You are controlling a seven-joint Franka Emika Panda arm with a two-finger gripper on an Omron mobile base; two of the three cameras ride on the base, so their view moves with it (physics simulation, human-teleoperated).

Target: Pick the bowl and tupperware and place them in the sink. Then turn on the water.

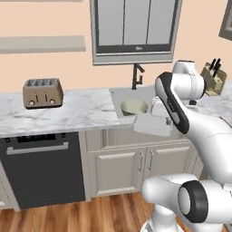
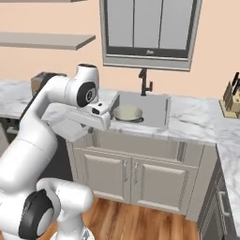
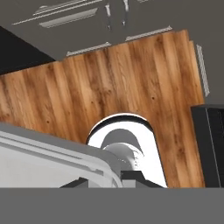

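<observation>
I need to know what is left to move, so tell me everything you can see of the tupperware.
The tupperware is a flat, pale grey-white rectangular container with rounded corners, plastic by its look, lid on. It hangs tilted in the air in front of the counter edge, just before the sink, not yet in the basin. The white hand of the arm sits on its far end; the end effector is shut, apparently on it, though the contact itself is hidden.
</observation>
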